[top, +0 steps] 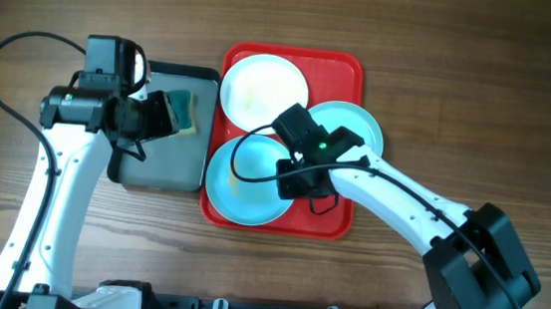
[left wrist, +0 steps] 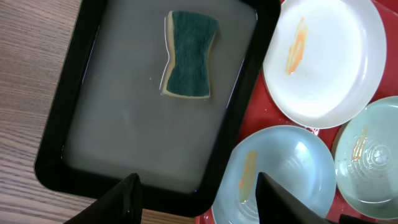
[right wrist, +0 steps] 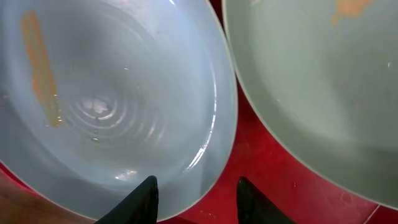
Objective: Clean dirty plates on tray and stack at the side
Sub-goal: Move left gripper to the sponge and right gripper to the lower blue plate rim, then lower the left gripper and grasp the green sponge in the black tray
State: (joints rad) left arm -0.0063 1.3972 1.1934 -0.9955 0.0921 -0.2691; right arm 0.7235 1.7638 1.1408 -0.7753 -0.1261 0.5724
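The table [top: 465,51] is carrying everything. The red tray [top: 347,76] is lying in its middle, and the grey tray [top: 160,164] is lying just beside it, on my left. All three plates are sitting in the red tray, side by side. The white plate [top: 261,88] is at the far end and one aqua plate [top: 243,187] is at the near end. The second aqua plate [top: 363,122] is at the right, reaching over the rim. Each one is showing an orange smear. The sponge [left wrist: 189,55] is lying in the grey tray, green side up. My left gripper [left wrist: 199,183] is hanging over one edge of the grey tray, jaws standing apart, holding nothing. My right gripper [right wrist: 198,183] is reaching down between the aqua plates. Its jaws are standing apart with one plate's rim still below them, not clamping it.
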